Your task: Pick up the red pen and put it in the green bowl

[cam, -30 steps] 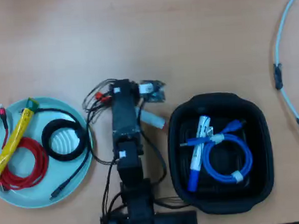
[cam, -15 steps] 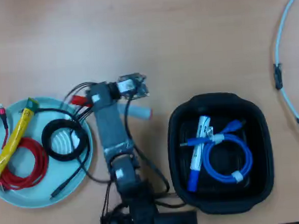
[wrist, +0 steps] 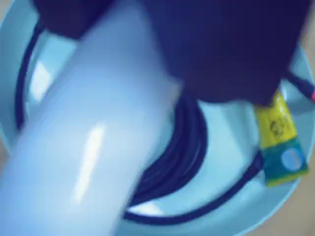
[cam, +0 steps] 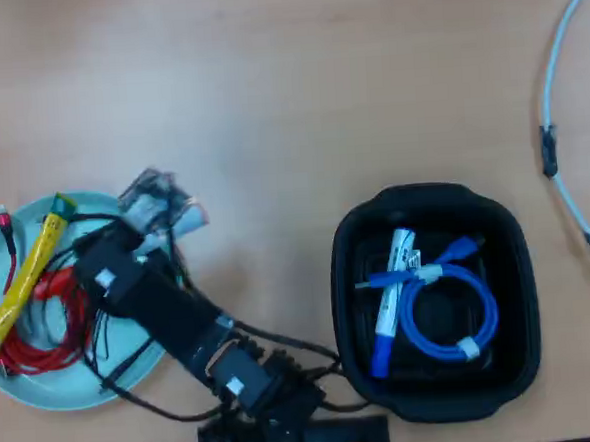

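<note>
While wrist cam blurs, overhead shows arm over green bowl, tool state unclear.

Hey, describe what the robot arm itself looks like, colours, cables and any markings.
In the overhead view the arm is built of boxy black segments, with thin black cables looping along and beside it. Small white labels sit on two segments, and a grey, partly see-through piece sits at its far end. The gripper is too blurred to make out its jaws. The wrist view shows dark and pale, blurred shapes.

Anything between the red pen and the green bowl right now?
No barrier: the red pen is right above the green bowl. A red cable and a yellow marker lie inside, so it would likely land on them.
</note>
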Robot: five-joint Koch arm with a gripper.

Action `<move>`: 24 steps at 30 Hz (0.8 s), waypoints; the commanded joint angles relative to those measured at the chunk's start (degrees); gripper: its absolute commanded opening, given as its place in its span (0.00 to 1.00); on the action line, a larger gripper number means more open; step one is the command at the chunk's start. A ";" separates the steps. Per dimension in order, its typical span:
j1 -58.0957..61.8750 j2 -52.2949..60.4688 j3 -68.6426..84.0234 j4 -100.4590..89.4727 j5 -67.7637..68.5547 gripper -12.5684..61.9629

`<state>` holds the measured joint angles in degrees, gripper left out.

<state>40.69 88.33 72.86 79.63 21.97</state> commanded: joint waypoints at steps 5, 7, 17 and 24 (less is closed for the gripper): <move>-10.99 -1.58 -4.92 -15.12 -0.70 0.08; -12.92 -3.78 -4.57 -17.23 -0.70 0.08; -17.05 -7.38 7.21 -33.66 -3.52 0.08; -17.75 -2.72 32.08 -59.24 -3.60 0.08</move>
<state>23.73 81.56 105.64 29.53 19.07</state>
